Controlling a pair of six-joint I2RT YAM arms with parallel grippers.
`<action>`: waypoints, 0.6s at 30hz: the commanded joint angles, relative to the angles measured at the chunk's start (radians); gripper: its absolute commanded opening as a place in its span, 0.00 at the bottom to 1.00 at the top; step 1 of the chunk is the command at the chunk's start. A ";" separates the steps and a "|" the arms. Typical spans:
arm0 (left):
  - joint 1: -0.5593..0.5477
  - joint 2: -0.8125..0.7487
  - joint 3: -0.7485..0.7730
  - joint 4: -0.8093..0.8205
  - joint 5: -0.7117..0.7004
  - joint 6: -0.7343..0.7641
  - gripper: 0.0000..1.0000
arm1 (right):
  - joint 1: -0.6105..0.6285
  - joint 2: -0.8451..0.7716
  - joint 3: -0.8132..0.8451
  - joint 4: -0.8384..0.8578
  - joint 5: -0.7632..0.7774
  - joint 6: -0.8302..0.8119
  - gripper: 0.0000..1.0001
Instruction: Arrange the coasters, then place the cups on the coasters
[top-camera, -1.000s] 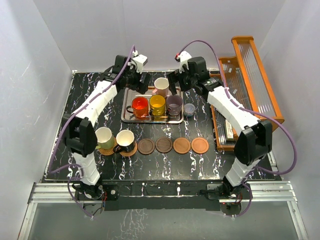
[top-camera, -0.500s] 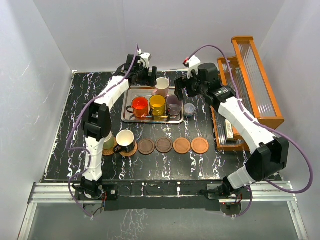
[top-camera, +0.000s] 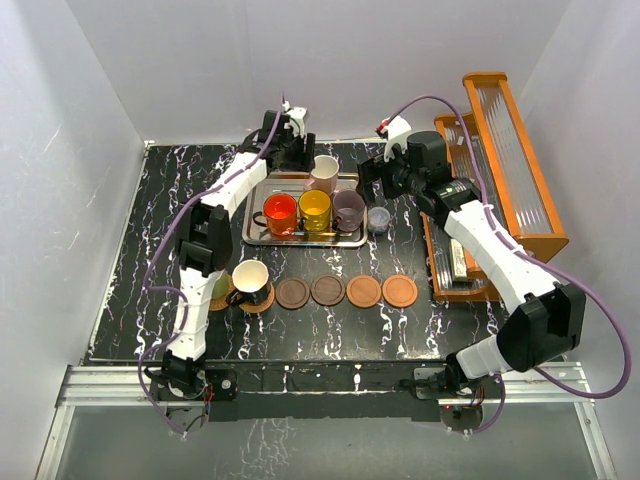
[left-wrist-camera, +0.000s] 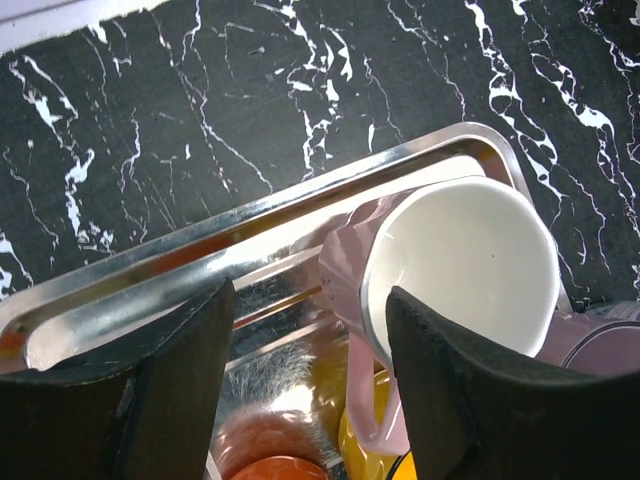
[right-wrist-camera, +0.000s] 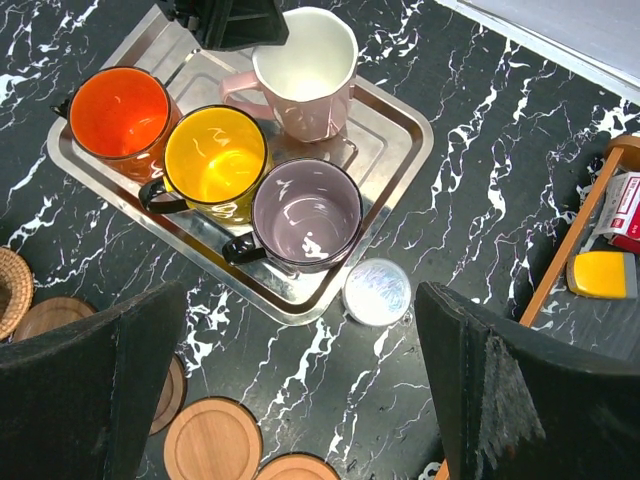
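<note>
Left gripper (left-wrist-camera: 310, 300) — jaws apart, straddling the rim of the pink mug (left-wrist-camera: 470, 260) at the far side of the steel tray (left-wrist-camera: 150, 270), probably to pinch that rim. Right gripper (right-wrist-camera: 300, 290) — spread wide, empty, hovering over the tray's far right. Four coasters (top-camera: 327, 290) in the near row lie bare.

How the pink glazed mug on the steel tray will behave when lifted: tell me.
The pink glazed mug looks rigid, breakable; its gloss may slip. Lifted by its rim, it could tilt. The smooth steel tray likely lets it slide.
</note>
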 joint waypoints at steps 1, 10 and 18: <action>-0.017 0.020 0.064 -0.014 -0.016 0.023 0.58 | -0.014 -0.046 -0.006 0.068 -0.026 -0.001 0.98; -0.022 0.052 0.096 -0.028 -0.002 0.042 0.35 | -0.030 -0.053 -0.021 0.070 -0.041 0.003 0.98; -0.023 0.056 0.101 -0.024 -0.015 0.058 0.12 | -0.043 -0.059 -0.029 0.075 -0.054 0.007 0.98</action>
